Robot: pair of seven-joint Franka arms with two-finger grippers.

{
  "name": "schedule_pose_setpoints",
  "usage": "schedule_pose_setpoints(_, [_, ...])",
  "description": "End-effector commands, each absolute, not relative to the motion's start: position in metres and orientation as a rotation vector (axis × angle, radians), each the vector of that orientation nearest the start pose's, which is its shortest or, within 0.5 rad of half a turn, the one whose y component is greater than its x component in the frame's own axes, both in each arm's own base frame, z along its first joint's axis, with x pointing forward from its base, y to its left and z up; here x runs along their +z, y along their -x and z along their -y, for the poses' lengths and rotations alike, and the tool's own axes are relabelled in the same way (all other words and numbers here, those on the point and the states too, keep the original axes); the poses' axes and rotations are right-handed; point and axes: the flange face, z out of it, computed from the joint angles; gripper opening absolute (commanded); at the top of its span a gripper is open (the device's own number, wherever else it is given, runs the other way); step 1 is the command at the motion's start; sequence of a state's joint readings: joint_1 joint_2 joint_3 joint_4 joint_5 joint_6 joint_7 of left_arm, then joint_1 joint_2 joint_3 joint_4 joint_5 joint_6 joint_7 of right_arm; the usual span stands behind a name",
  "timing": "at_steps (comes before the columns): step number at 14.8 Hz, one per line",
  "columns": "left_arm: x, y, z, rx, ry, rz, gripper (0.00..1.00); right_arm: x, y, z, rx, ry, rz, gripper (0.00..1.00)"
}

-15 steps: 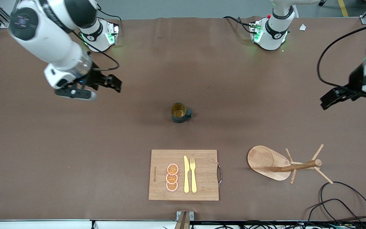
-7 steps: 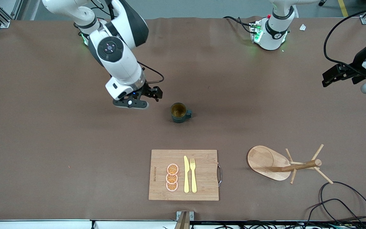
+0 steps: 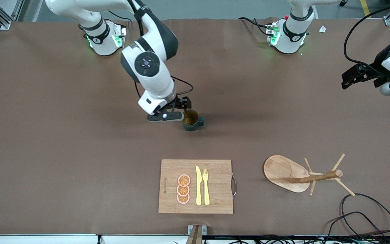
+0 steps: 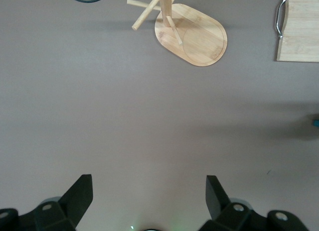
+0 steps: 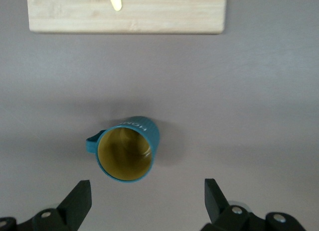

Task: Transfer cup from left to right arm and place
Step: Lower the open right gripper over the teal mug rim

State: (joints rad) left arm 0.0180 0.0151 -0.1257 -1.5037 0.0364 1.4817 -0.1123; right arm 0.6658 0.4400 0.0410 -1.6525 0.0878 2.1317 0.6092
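Front view: right gripper (image 3: pixel 185 107) hangs just over the cup (image 3: pixel 191 120), jaws wide, empty; left gripper (image 3: pixel 350 76), jaws spread, empty, waits well apart.

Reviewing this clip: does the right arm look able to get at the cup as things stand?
Probably yes. The right gripper hangs open just above the cup, which stands upright and alone on the table; nothing lies between its fingers and the rim.

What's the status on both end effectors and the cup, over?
Right end effector open, hovering at the cup, no grip. Left end effector open, waiting over the left arm's end of the table. Cup upright on the table, nothing in the way.
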Motion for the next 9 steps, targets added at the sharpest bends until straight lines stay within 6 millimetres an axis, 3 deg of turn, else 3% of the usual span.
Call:
schedule_pose_setpoints(1, [0.64,-0.545,0.054,0.038,3.121,-0.025,1.0,0.331,-0.517,-0.453,0.017,3.063,0.113,1.0])
schedule_pose_setpoints(9, [0.644,-0.548,0.046,-0.007,3.128,-0.001,1.0,0.29,-0.522,-0.457,-0.057,3.085,0.153,1.0])
